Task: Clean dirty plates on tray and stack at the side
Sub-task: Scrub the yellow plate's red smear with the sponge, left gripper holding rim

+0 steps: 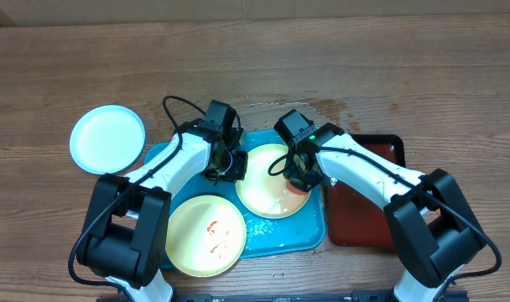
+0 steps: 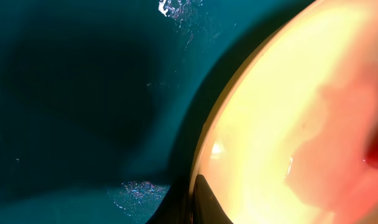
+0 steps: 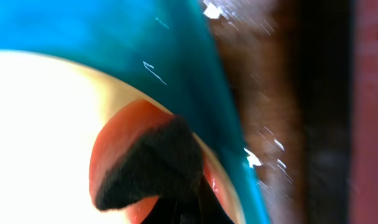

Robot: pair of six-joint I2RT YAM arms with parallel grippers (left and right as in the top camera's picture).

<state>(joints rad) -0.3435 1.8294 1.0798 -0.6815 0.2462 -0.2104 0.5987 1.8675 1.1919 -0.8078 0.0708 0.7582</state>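
wood table (image 1: 54,67) (wet near tray (image 1: 276,236)); left claw (image 1: 231,166) closed, right claw (image 1: 302,178) clamps orange sponge (image 1: 299,190).

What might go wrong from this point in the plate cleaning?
1. The tray looks wet, so the centre plate could slide under the sponge that the right gripper presses on it. The left gripper sits only at its rim.
2. The smeared plate overhangs the tray's front edge beside the left arm, so a sweep might knock it off.
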